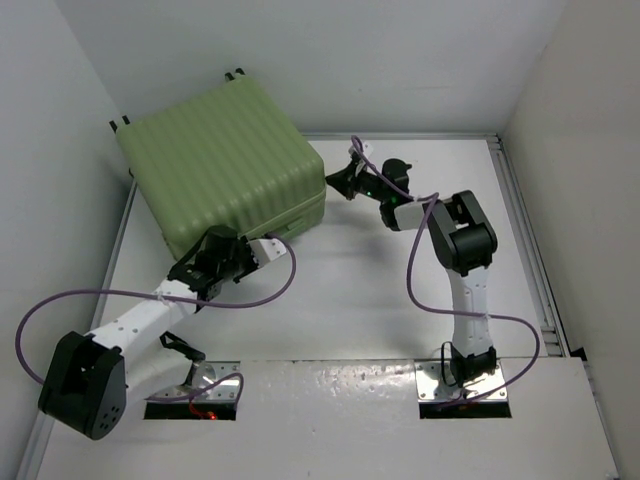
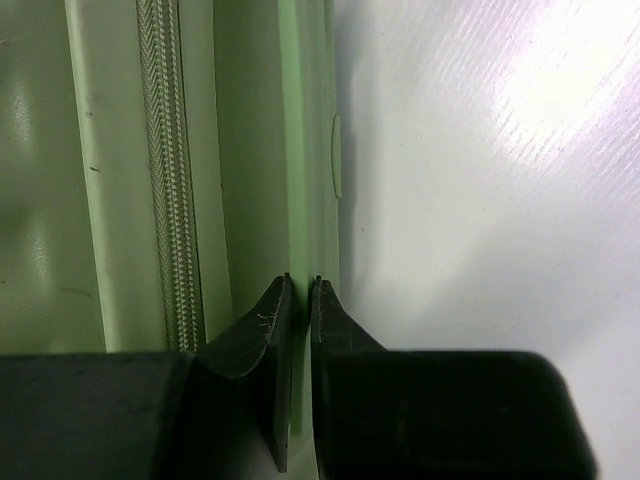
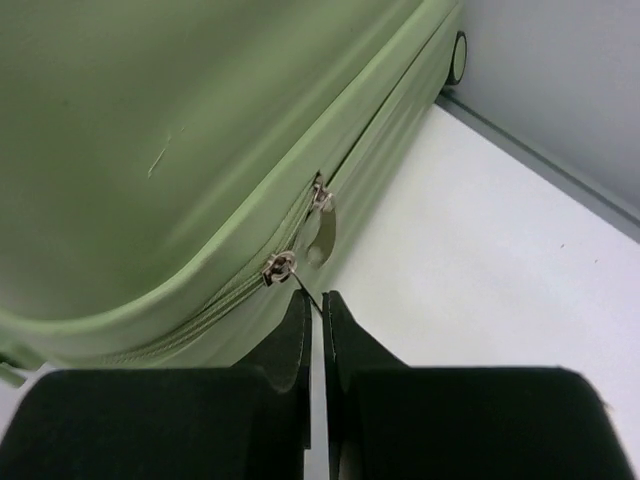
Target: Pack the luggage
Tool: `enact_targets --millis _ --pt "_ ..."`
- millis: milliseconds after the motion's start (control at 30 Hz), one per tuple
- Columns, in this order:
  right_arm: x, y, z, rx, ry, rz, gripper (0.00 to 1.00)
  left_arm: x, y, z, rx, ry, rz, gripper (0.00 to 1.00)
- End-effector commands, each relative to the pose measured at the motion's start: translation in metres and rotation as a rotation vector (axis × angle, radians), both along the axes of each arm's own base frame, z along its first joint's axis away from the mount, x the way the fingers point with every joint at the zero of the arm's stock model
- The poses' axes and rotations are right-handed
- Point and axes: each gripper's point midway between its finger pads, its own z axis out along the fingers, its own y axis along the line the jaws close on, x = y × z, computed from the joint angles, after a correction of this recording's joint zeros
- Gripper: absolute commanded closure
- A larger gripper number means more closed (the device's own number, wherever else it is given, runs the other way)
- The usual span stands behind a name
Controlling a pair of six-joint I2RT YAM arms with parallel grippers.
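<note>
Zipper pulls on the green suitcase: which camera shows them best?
Right wrist: both zipper pulls sit close and sharp on the luggage seam. Left wrist shows only zipper teeth, no pulls. Top external shows the seam line, but the pulls are too small to make out.

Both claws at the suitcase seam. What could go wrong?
Right claw seems to pinch only the tip of the thin metal zipper pull on the light green ribbed hard-shell suitcase; it may slip free.
Left claw, shut on the side handle, may not stop the suitcase sliding.
</note>
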Motion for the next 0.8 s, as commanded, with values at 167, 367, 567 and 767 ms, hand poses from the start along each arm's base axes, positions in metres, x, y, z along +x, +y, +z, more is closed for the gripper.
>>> enact_targets --millis 167,367,567,767 --pt "0.093 -0.067 0.043 0.061 -0.211 -0.336 1.00 -0.028 0.035 -0.044 0.127 0.220 0.052 1.00" --pt "0.110 -0.044 0.033 0.126 -0.219 -0.284 1.00 -0.021 0.035 -0.047 0.116 0.242 0.061 1.00" --pt "0.140 -0.022 0.040 0.187 -0.265 -0.280 1.00 -0.022 0.036 -0.052 0.109 0.266 0.070 1.00" --pt "0.151 -0.011 0.030 0.204 -0.265 -0.281 1.00 -0.012 0.033 -0.045 0.096 0.248 0.077 1.00"
